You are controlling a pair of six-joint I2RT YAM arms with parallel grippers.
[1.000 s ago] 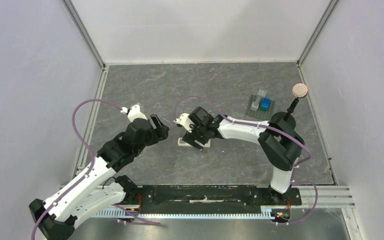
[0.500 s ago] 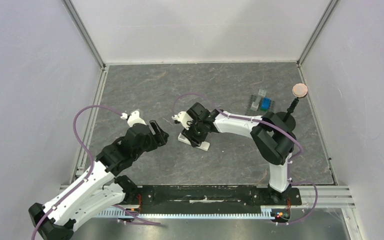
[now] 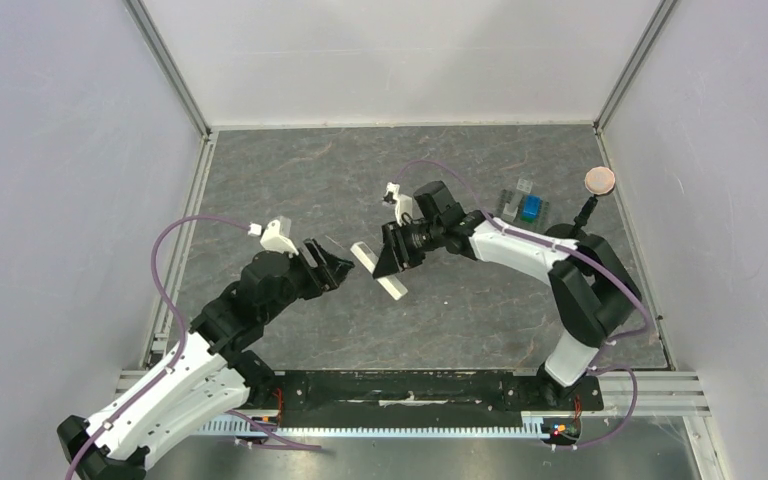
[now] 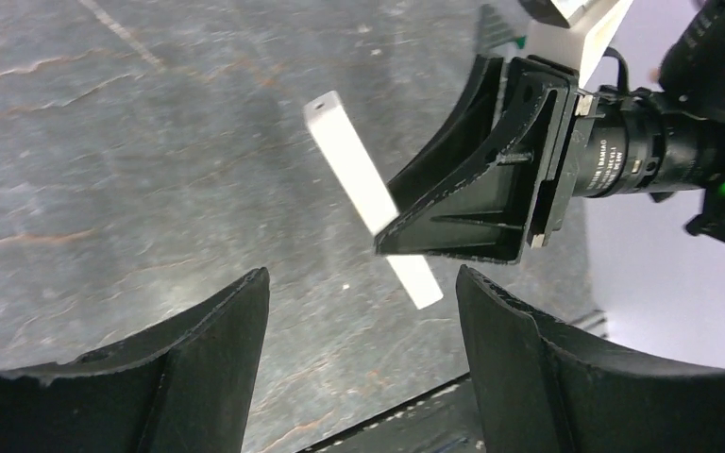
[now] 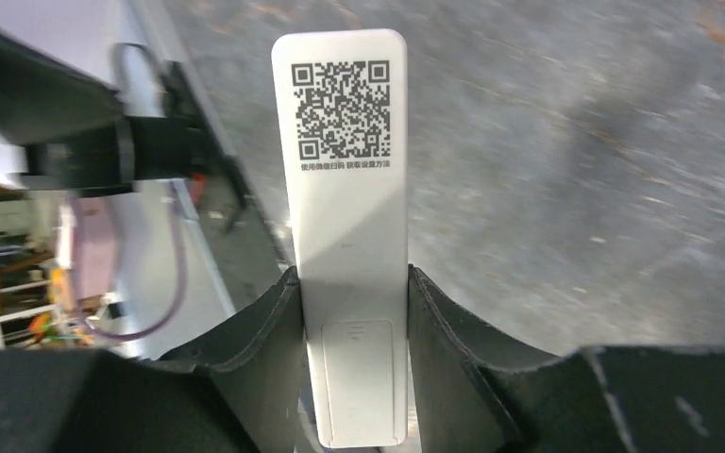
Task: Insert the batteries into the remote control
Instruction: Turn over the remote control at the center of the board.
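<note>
The remote control (image 5: 349,217) is off the tabletop (image 3: 460,320), hanging aslant between the two arms. It looks light, rigid and smooth-sided, so it is likely to slip or pivot under a loose pinch. The long edges near one end seem the sound place to hold.

The right tool (image 5: 349,283) pinches it there, across its width, beside the battery cover (image 5: 359,373), with the code sticker (image 5: 340,109) facing the wrist. The right arm reaches leftward, its wrist rolled over. The left tool (image 4: 359,283) is spread wide and aimed at the remote, near but apart.
</note>
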